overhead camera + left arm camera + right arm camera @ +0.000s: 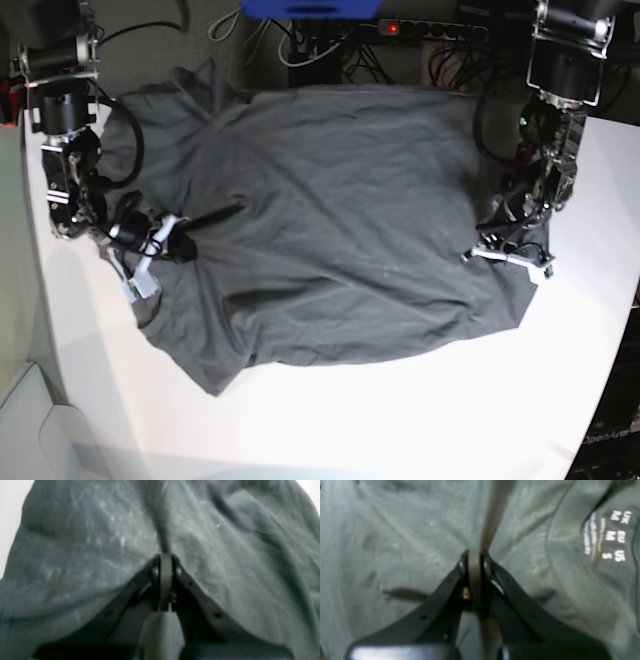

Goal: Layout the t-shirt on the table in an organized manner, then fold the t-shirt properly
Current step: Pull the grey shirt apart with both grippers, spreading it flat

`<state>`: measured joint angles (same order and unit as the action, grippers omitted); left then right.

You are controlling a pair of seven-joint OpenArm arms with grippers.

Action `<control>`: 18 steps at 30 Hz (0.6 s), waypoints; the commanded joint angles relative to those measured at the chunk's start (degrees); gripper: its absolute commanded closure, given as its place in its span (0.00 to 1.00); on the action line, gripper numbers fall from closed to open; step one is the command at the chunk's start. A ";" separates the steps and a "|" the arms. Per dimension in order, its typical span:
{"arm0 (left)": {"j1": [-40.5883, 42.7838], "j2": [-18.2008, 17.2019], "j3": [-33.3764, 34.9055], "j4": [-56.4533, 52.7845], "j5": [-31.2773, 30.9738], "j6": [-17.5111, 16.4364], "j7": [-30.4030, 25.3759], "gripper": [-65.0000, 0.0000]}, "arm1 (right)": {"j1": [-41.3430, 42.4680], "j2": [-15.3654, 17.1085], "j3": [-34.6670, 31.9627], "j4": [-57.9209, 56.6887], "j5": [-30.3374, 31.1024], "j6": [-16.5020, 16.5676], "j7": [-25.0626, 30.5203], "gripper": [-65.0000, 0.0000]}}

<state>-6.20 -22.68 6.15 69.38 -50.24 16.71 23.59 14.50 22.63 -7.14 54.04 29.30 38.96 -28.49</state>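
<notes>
The dark grey t-shirt (340,220) lies spread out but wrinkled across the white table (400,420). One sleeve points to the front left. My right gripper (188,243) is at the shirt's left side, near the neck. In the right wrist view the right gripper (475,553) is shut on a raised ridge of the t-shirt (395,542), with the white size print (615,536) to its right. My left gripper (485,245) is at the shirt's right edge. In the left wrist view the left gripper (165,556) is shut on a pinched fold of the t-shirt (87,542).
A power strip (430,28) with a red light, cables and a blue object (310,8) lie behind the table's back edge. The table's rounded left edge (45,330) runs close to the right arm. Bare tabletop shows in front of the shirt.
</notes>
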 commanded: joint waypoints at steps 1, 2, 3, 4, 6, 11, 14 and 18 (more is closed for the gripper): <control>-0.97 -0.49 -0.13 0.64 -0.44 0.21 0.27 0.99 | -1.71 1.67 -0.12 -0.63 -5.26 -1.99 -5.40 1.00; -1.06 -0.49 -0.13 0.64 -0.44 0.21 0.27 0.99 | -2.33 2.29 -0.12 -0.63 -5.26 -1.99 -5.05 1.00; -1.14 -0.58 -0.22 0.64 -0.44 0.21 0.27 0.99 | -2.94 3.08 -0.12 -0.63 -5.26 -1.99 -4.78 1.00; -1.23 -0.66 -0.83 0.64 -0.44 0.21 0.19 0.99 | -3.47 3.61 -0.12 -0.72 -5.26 -1.99 -4.70 1.00; -1.23 -0.58 -4.35 0.64 -0.44 0.21 0.27 0.99 | -3.82 4.49 -0.03 -0.90 -5.26 -1.99 -4.70 1.00; -1.06 -0.49 -9.98 0.64 -0.44 -0.05 0.45 0.99 | -3.47 5.46 1.73 -0.99 -5.26 -2.08 -4.43 1.00; -0.79 -0.49 -10.59 3.89 -0.44 -0.05 7.13 0.99 | -2.24 5.37 3.40 -0.20 -5.26 -2.08 -4.70 1.00; 1.93 -0.40 -10.59 11.10 -0.44 0.13 14.43 0.99 | -1.62 5.54 3.58 3.32 -5.17 -2.08 -7.77 1.00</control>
<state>-4.16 -22.11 -4.01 79.90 -50.39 16.43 38.19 12.93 26.83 -3.73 57.54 27.35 38.70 -33.19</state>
